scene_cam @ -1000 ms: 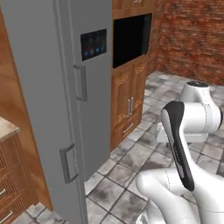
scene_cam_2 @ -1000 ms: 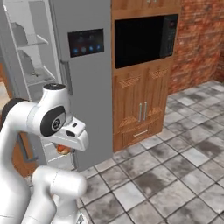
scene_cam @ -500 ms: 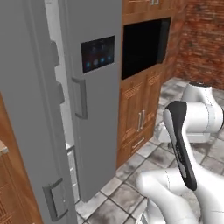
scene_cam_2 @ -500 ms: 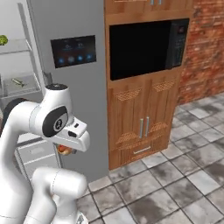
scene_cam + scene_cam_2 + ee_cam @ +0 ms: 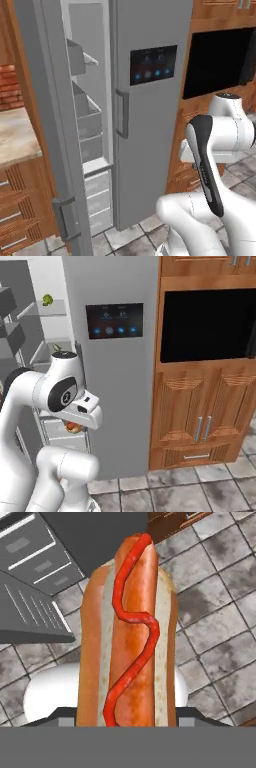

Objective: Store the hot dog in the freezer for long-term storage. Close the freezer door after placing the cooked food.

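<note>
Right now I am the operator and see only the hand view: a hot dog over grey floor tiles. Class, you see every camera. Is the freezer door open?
Observer: Yes. In the left base view the freezer door stands wide open.
Operator: What is inside?
Observer: The freezer has pale grey shelves and drawers.
Operator: Any food in there?
Observer: The right base view shows a small green round food on an upper shelf.
</note>
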